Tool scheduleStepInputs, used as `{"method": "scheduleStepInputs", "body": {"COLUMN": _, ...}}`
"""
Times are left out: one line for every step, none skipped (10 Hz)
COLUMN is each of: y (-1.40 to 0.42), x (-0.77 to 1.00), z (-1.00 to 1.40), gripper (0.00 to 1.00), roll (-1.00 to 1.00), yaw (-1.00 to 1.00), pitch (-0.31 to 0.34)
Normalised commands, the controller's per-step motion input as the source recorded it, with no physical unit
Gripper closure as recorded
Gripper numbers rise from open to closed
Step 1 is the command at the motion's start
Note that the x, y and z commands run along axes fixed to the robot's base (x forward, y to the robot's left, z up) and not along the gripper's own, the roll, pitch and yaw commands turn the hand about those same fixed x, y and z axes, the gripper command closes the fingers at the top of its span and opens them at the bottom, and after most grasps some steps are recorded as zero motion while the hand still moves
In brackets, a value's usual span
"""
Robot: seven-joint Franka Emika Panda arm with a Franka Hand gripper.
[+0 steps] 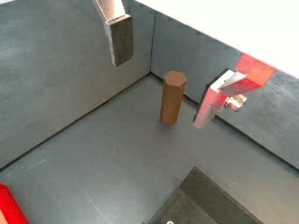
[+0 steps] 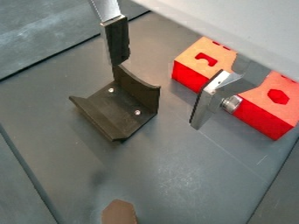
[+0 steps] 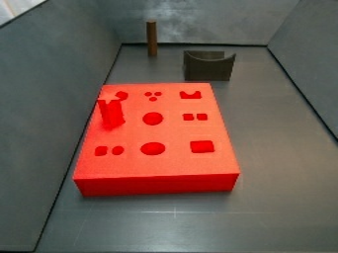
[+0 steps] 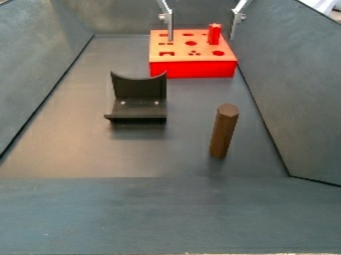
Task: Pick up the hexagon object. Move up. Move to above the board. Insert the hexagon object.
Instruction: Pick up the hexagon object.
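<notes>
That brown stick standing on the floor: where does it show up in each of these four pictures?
Wrist view: the brown stick stands upright, below the open gripper.
Wrist view: only its top shows, at the picture's edge.
Side view: far back, by the rear wall.
Side view: near, right of centre.
Shared landmark: the red board, partly visible in both wrist views.

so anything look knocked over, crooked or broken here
Nothing stands out. The brown bar stands upright on the floor, the red board lies flat with its short peg upright, and the dark U-shaped block sits off to one side. The gripper hangs open above, holding nothing.
</notes>
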Motion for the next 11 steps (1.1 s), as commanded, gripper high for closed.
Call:
{"method": "scheduleStepInputs", "body": {"y": 0.03, "x": -0.07, "z": 0.00, "gripper": 0.00, "roll": -0.04, "yaw": 0.00, "pitch": 0.000}}
{"method": "scheduleStepInputs", "body": {"y": 0.51, "x": -0.60, "z": -0.14, "gripper": 0.00, "roll": 0.01, "yaw": 0.12, "pitch": -0.050}}
{"method": "scheduleStepInputs", "body": {"y": 0.71, "x": -0.66, "z": -0.46, "gripper": 0.00, "roll": 0.00, "yaw": 0.24, "pitch": -0.077}}
{"method": "scheduleStepInputs", "body": {"y": 0.72, "x": -0.45, "z": -0.71, "gripper": 0.00, "roll": 0.03, "yaw": 0.39, "pitch": -0.217}}
{"method": "scheduleStepInputs", "body": {"y": 0.55, "x": -0.37, "z": -0.77, "gripper": 0.00, "roll": 0.04, "yaw": 0.49, "pitch": -0.256}}
{"method": "scheduleStepInputs", "body": {"y": 0.48, "x": -0.32, "z": -0.82, "gripper": 0.00, "roll": 0.01, "yaw": 0.51, "pitch": -0.231}}
{"method": "scheduleStepInputs", "body": {"y": 0.32, "x": -0.03, "z": -0.85, "gripper": 0.00, "roll": 0.00, "yaw": 0.39, "pitch": -0.210}}
{"method": "scheduleStepInputs", "body": {"y": 0.29, "x": 0.02, "z": -0.82, "gripper": 0.00, "roll": 0.00, "yaw": 0.30, "pitch": -0.203}}
{"method": "scheduleStepInputs", "body": {"y": 0.34, "x": 0.20, "z": -0.81, "gripper": 0.00, "roll": -0.06, "yaw": 0.25, "pitch": -0.189}}
{"method": "scheduleStepInputs", "body": {"y": 0.30, "x": 0.18, "z": -0.87, "gripper": 0.00, "roll": -0.05, "yaw": 0.18, "pitch": -0.166}}
{"method": "scheduleStepInputs", "body": {"y": 0.31, "x": 0.18, "z": -0.93, "gripper": 0.00, "roll": -0.04, "yaw": 0.16, "pitch": -0.137}}
